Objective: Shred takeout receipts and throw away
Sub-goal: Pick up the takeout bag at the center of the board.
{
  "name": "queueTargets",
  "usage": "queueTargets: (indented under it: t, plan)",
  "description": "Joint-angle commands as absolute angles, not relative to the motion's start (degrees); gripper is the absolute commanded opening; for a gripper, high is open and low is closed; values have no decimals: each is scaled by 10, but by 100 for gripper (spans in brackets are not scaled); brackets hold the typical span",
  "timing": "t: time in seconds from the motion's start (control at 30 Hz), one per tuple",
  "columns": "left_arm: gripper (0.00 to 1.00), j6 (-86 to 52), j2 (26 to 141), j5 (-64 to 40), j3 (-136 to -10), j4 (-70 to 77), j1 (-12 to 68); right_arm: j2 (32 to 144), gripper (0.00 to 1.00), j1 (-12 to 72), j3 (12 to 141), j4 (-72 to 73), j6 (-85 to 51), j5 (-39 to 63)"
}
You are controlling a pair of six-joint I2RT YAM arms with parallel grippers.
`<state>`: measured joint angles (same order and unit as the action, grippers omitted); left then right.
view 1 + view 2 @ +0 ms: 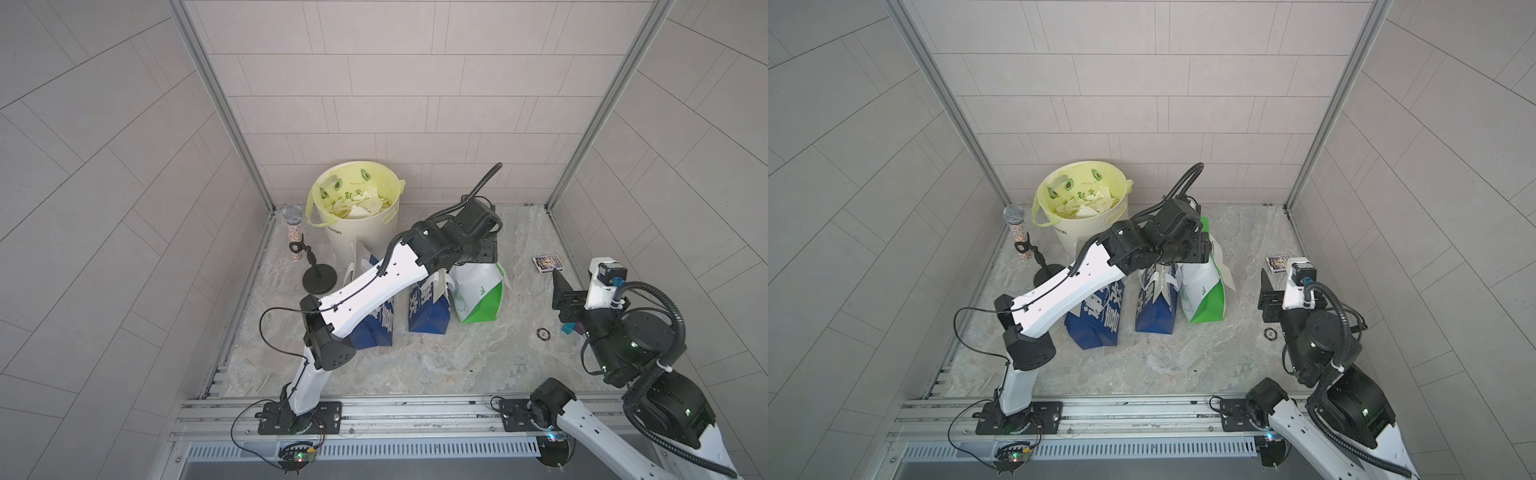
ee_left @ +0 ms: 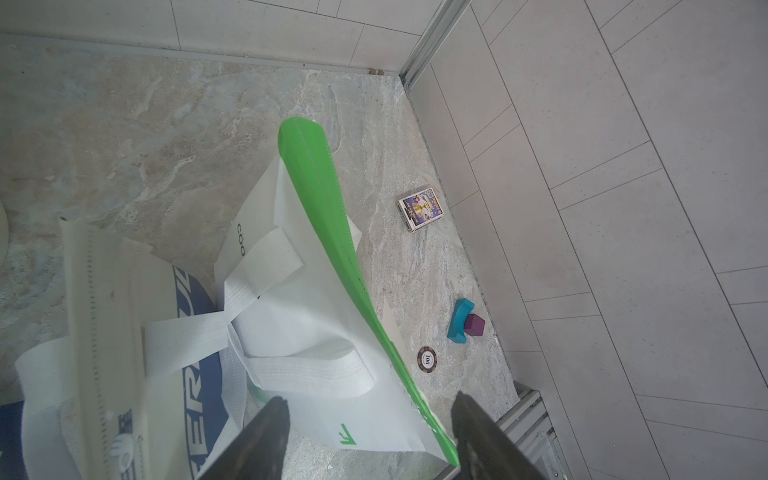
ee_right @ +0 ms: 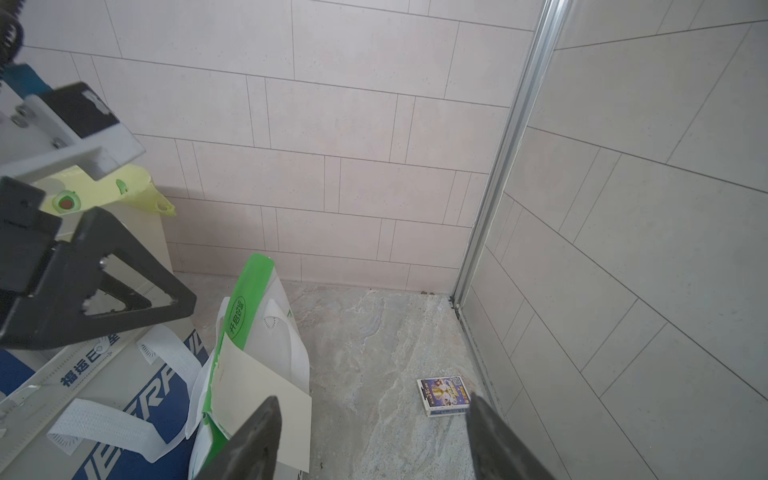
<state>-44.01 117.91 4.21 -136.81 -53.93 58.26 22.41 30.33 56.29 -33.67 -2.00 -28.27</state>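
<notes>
By the left wall stands a microphone (image 1: 293, 216). Next to it, the lined bin (image 1: 357, 241) holds torn receipt scraps (image 1: 353, 205). The left gripper (image 2: 370, 440), jaws spread and empty, hangs over the green-and-white bag (image 2: 307, 324), whose right face carries a whole receipt (image 3: 257, 407). Bare floor runs on to the card box (image 1: 547, 264). The right gripper (image 3: 374, 440), also spread and empty, is near the right wall.

Bin (image 1: 361, 237), blue bags (image 1: 430, 316) and green-and-white bag (image 1: 478, 291) block frame centre. Bare tabletop (image 1: 415, 365) below them lies open.
</notes>
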Motion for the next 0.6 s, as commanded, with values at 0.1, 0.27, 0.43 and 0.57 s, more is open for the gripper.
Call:
queueTargets:
  t: [0.1,0.27,0.43,0.57]
  plan:
    - [69,-466,1227,68,-1405,-563,577,211,70,303,576,-365,-17,-296]
    - [70,-463,1263,84,-1438,-538,576,199,70,302,573,-370,-35,-288]
    - [65,-461,1291,112,-1472,-547,573,194,70,303,571,-379,-36,-284]
    - [52,-450,1292,121,-1471,-555,573,189,70,303,571,-386,-36,-287]
